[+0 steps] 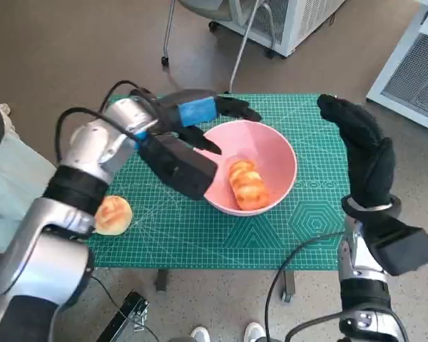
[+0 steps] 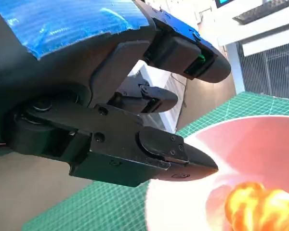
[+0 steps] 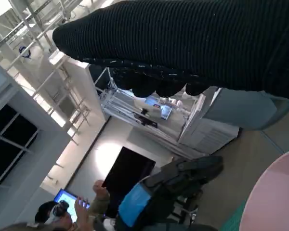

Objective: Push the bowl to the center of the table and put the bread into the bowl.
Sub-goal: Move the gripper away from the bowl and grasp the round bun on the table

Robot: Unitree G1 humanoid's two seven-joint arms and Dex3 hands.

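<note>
A pink bowl (image 1: 279, 151) stands near the middle of the green mat-covered table (image 1: 200, 235), and a golden bread roll (image 1: 247, 184) lies inside it. A second roll (image 1: 113, 214) sits on the mat at the left, beside my left forearm. My left hand (image 1: 200, 117) hovers over the bowl's far left rim with its fingers spread and nothing in them. The left wrist view shows that hand (image 2: 111, 130) above the bowl (image 2: 260, 144) and the roll (image 2: 260, 207). My gloved right hand (image 1: 364, 149) stands upright to the right of the bowl, apart from it, holding nothing; its glove (image 3: 192, 43) spans the top of the right wrist view.
Chair legs (image 1: 235, 50) and a white cabinet (image 1: 292, 21) stand behind the table, and a white unit (image 1: 414, 64) stands at the right. A person's shoes (image 1: 225, 333) show at the near edge. In the right wrist view a person (image 3: 62, 211) sits behind a screen.
</note>
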